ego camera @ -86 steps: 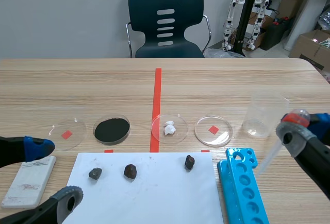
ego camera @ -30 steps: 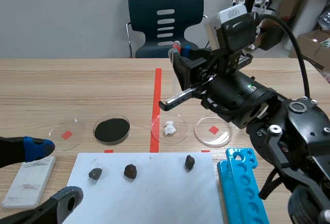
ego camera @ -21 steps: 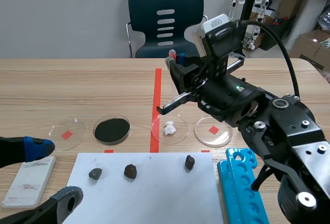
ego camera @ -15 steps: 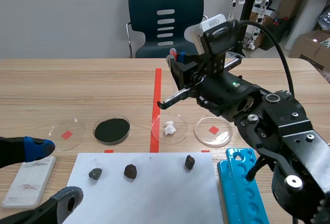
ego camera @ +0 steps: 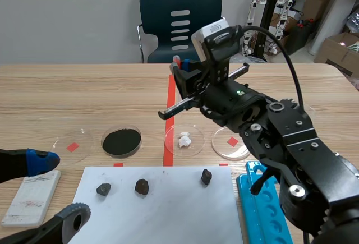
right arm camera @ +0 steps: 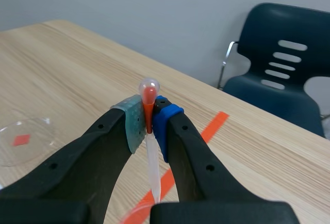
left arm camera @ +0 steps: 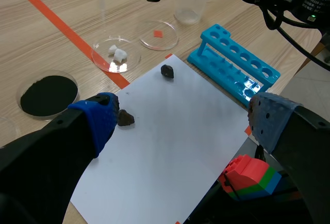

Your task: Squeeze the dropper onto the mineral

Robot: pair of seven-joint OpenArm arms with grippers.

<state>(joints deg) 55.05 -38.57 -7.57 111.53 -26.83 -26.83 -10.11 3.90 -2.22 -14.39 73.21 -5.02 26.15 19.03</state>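
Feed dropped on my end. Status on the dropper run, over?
Left gripper open, raised over the paper. Right gripper shut on dropper, raised over the table. White mineral in its dish, nothing blocking.

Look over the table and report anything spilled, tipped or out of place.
Nothing stands out. The black powder and the white lumps lie inside their dishes, the three stones sit apart on the paper, and the rack stands upright. The right gripper holds the dropper bulb up.
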